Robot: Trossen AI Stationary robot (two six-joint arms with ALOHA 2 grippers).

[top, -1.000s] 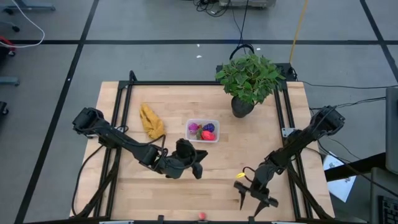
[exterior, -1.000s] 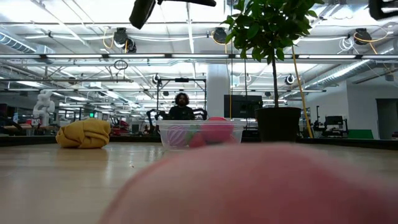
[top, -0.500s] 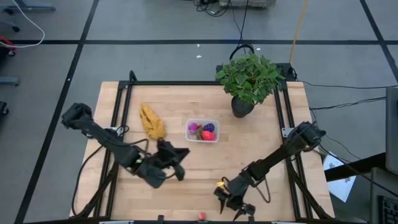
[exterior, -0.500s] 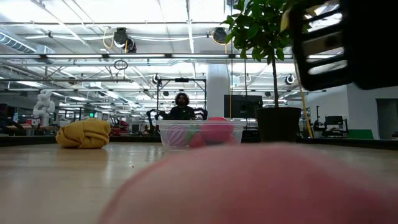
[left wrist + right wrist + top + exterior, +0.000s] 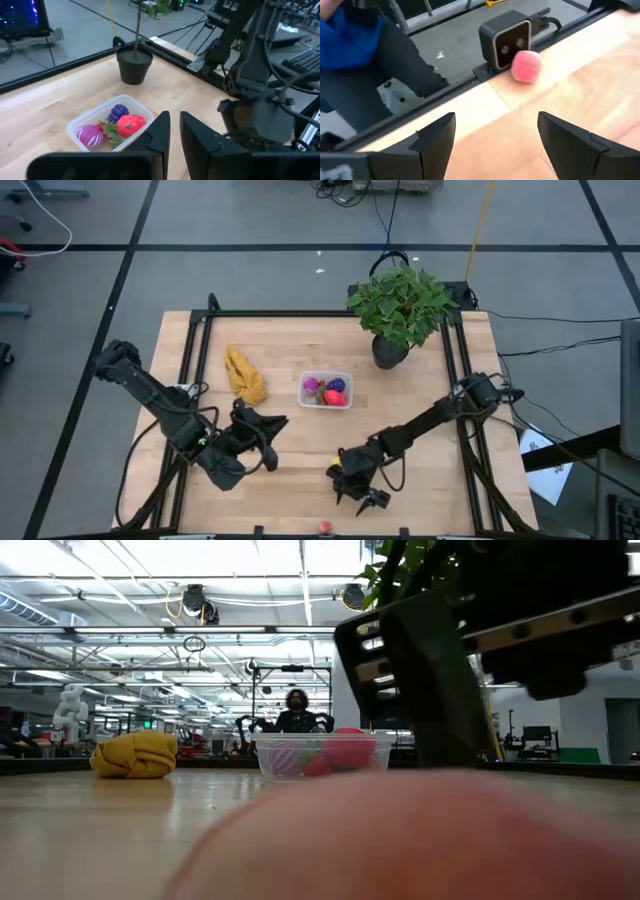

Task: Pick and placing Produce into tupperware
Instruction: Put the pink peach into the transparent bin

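Observation:
The clear tupperware [image 5: 326, 390] stands mid-table and holds purple, pink and red produce [image 5: 131, 124]. One more pink piece [image 5: 526, 65] lies alone at the table's near edge [image 5: 324, 527], right against the low camera, and fills the bottom of the low view [image 5: 400, 840]. My right gripper [image 5: 362, 495] hangs open just up-table and right of that piece, pointing at it, with nothing between its fingers [image 5: 495, 140]. My left gripper [image 5: 275, 425] is shut and bare [image 5: 174, 132], left of and nearer than the tupperware, raised off the table.
A yellow cloth [image 5: 243, 375] lies left of the tupperware. A potted plant [image 5: 400, 305] stands at the far right. Black rails [image 5: 195, 380] run along the table's sides. A person [image 5: 292, 710] sits far behind the table.
My right gripper has swung toward the table's left along the near edge and sunk, closing on the lone pink piece, still open. My left gripper has drawn back toward the table's left, away from the tupperware, rising and rolling a little.

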